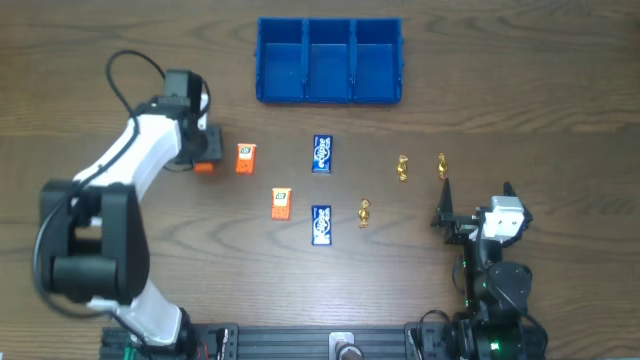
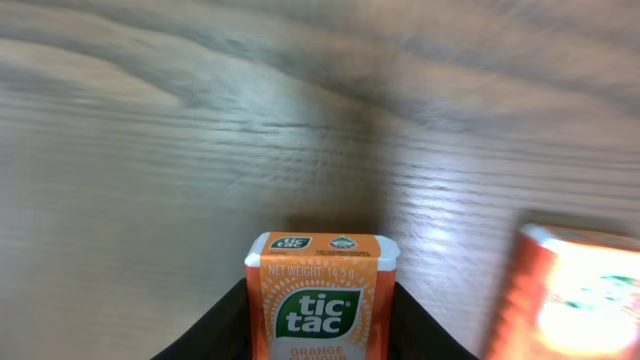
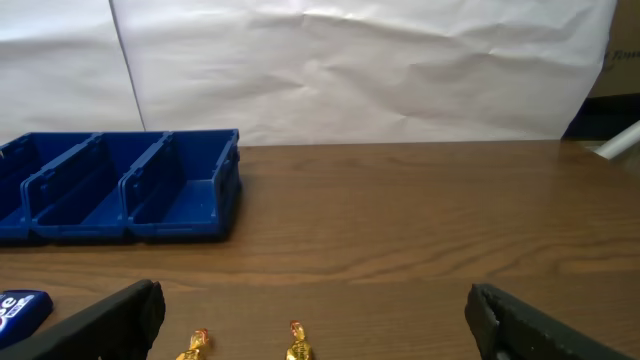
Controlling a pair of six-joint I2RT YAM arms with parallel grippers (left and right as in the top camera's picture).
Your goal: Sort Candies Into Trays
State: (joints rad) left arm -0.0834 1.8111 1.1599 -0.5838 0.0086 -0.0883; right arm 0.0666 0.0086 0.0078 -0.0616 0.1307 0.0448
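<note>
My left gripper (image 1: 204, 160) is at the table's left, shut on an orange mint box (image 2: 322, 300) that lies flat between its fingers. A second orange box (image 1: 246, 158) lies just to its right, seen close by (image 2: 578, 290) in the left wrist view. A third orange box (image 1: 281, 203) lies nearer the middle. Two blue candy packs (image 1: 322, 154) (image 1: 321, 225) and three gold-wrapped candies (image 1: 365, 213) (image 1: 402, 167) (image 1: 442, 165) are spread over the table. My right gripper (image 1: 475, 205) stands open near the front right, holding nothing.
A blue tray (image 1: 330, 88) with three compartments sits at the back middle, its wall (image 3: 180, 215) also in the right wrist view. Two gold candies (image 3: 195, 345) (image 3: 297, 342) lie just ahead of the right fingers. A white sheet hangs behind the table.
</note>
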